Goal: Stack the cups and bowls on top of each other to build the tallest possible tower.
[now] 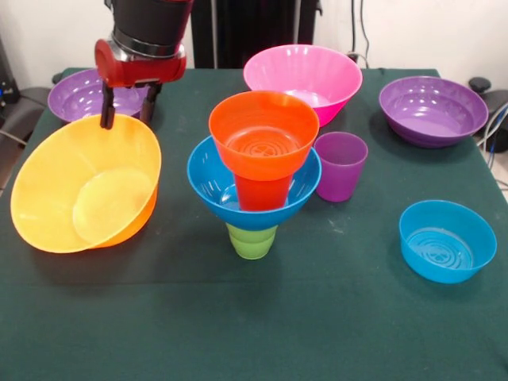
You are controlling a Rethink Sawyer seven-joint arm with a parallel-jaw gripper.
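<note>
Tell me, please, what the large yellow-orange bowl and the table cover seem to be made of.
The large yellow-orange bowl looks like moulded plastic with a glossy finish: its wall is thin, evenly coloured, and carries soft highlights inside. The table cover appears to be dark green cloth, perhaps felt: matte, with no reflections and slight mottling. Neither can be confirmed by look alone.

We see bright even indoor light from above, soft short shadows on the green tablecloth (262, 325), white glare spots on the pink bowl (302, 75) and purple bowl (432, 111), slightly soft focus overall, no edge distortion.
</note>
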